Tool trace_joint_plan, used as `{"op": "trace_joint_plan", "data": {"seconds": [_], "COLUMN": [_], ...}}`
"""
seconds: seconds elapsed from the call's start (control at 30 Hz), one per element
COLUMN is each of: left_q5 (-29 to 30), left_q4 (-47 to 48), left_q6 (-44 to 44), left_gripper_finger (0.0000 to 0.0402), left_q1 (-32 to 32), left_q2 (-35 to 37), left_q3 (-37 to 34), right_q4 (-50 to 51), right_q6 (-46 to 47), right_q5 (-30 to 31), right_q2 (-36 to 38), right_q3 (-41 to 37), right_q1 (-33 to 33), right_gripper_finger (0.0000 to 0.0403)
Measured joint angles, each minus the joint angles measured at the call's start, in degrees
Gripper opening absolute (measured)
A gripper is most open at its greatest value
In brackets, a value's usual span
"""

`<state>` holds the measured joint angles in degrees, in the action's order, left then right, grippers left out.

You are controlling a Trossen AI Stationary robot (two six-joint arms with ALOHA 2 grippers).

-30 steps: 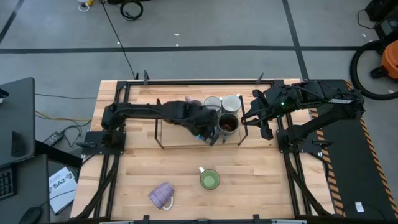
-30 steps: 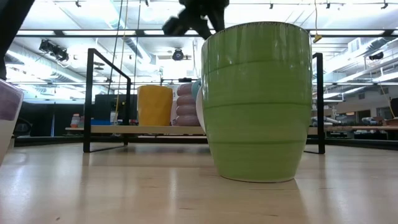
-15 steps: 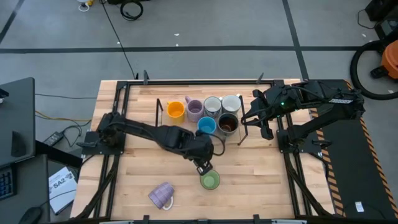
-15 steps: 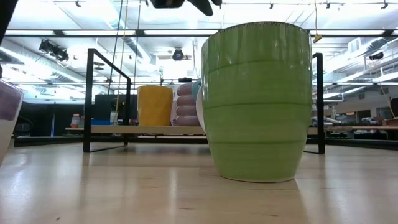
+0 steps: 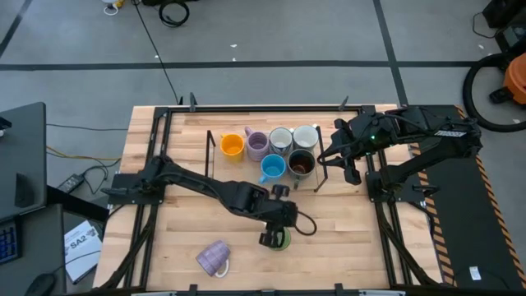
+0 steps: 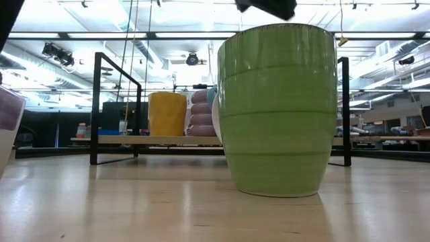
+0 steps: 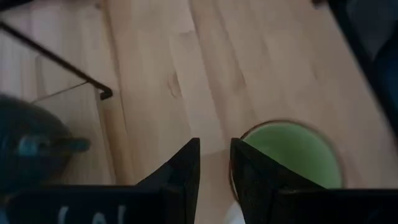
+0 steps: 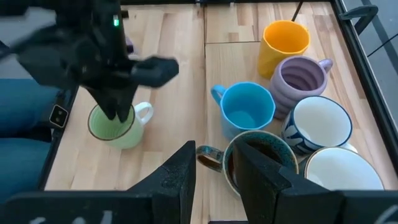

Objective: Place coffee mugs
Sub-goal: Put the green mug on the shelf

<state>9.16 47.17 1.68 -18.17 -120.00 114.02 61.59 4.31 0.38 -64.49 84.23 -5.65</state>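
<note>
The green mug (image 5: 282, 239) (image 6: 279, 111) (image 8: 114, 126) stands upright on the table, its pale handle (image 8: 144, 112) toward the far side. My left gripper (image 5: 269, 239) (image 7: 215, 163) hangs just above its left rim, pointing down, open by a narrow gap. A dark part of it (image 6: 265, 7) shows over the rim. A lilac mug (image 5: 214, 258) lies on its side near the front edge. Orange (image 5: 233, 145), lilac (image 5: 257, 145), blue-patterned white (image 5: 281, 140), pale (image 5: 306, 136), bright blue (image 5: 273, 167) and dark glazed (image 5: 302, 163) mugs stand on the rack. My right gripper (image 5: 349, 170) (image 8: 214, 155) waits at the rack's right end.
The low black-framed rack (image 5: 234, 178) (image 6: 97, 107) stands across the far middle of the table, with bare board at the front of its left half. Bare wood lies between the rack and the green mug. The fallen lilac mug (image 6: 5, 128) is to the green mug's left.
My left gripper has come away from the rack, where the bright blue mug now stands uncovered. It has moved toward the table's near edge and slightly right, ending over the green mug. No mug has shifted.
</note>
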Motion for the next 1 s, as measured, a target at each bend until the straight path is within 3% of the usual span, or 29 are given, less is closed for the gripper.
{"op": "trace_joint_plan", "data": {"seconds": [0.4, 1.0], "left_q5": [-10.1, -17.4], "left_q4": [0.5, 0.3], "left_q6": [5.4, 5.7], "left_gripper_finger": [0.0096, 0.0096], "left_q1": [1.4, 3.8], "left_q2": [-3.2, -7.1], "left_q3": [0.0, 0.0], "right_q4": [0.1, 0.1], "right_q6": [2.1, 2.0], "right_q5": [0.0, 0.0], "right_q2": [0.0, 0.0], "right_q3": [0.0, 0.0], "right_q1": [0.0, 0.0], "right_gripper_finger": [0.0113, 0.0113]}}
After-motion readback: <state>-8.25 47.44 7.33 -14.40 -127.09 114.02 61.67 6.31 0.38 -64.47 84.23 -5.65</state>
